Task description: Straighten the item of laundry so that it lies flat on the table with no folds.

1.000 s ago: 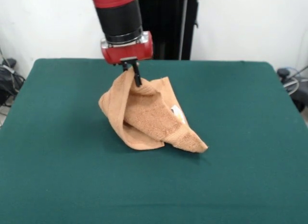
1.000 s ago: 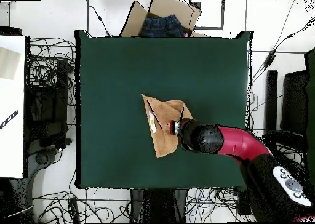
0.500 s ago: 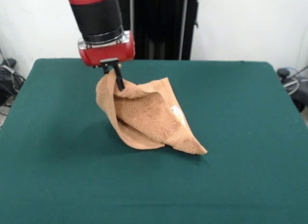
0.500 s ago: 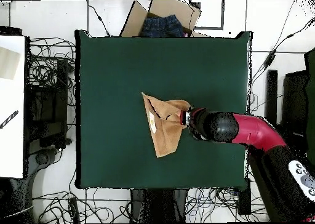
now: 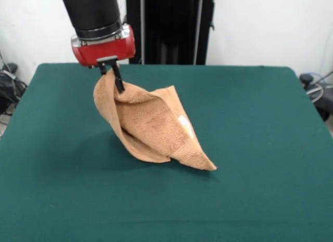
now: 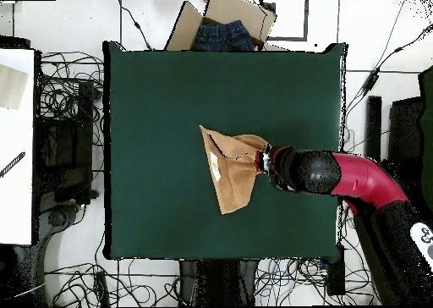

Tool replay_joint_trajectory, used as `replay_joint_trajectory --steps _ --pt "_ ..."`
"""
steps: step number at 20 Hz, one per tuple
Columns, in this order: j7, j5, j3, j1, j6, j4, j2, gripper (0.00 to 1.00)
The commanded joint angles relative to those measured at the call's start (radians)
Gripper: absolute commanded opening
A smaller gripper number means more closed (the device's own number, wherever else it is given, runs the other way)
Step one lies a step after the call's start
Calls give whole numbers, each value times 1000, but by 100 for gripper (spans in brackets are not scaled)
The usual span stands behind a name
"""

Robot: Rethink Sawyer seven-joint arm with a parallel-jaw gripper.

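The orange-tan terry towel (image 5: pixel 156 125) is bunched and folded, one corner lifted and the rest trailing down to the dark green table (image 5: pixel 250 148). Its lower tip rests on the felt at the right front. A small white tag shows on its right face. My gripper (image 5: pixel 115 80) is shut on the towel's raised corner, above the table's left-middle area. In the overhead view the towel (image 6: pixel 230 167) lies near the table's middle (image 6: pixel 152 110), with the gripper (image 6: pixel 264 159) at its right edge under the red and black arm.
A cardboard box (image 6: pixel 224 25) with dark blue clothing sits beyond the table's far edge in the overhead view. Cables cover the floor around the table. The robot's black pedestal (image 5: pixel 171 28) stands behind the table.
My gripper has moved left in the front view and a little higher, dragging the held corner with it. The towel has stretched out and its lower tip has slid slightly left.
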Motion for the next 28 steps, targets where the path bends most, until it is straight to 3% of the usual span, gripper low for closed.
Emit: replay_joint_trajectory --steps 1,22,28 --pt "-196 -17 81 -14 131 -21 -54 0" --pt "-221 14 141 -87 257 -11 -136 0" --pt "-220 56 164 -105 349 -4 -232 0"
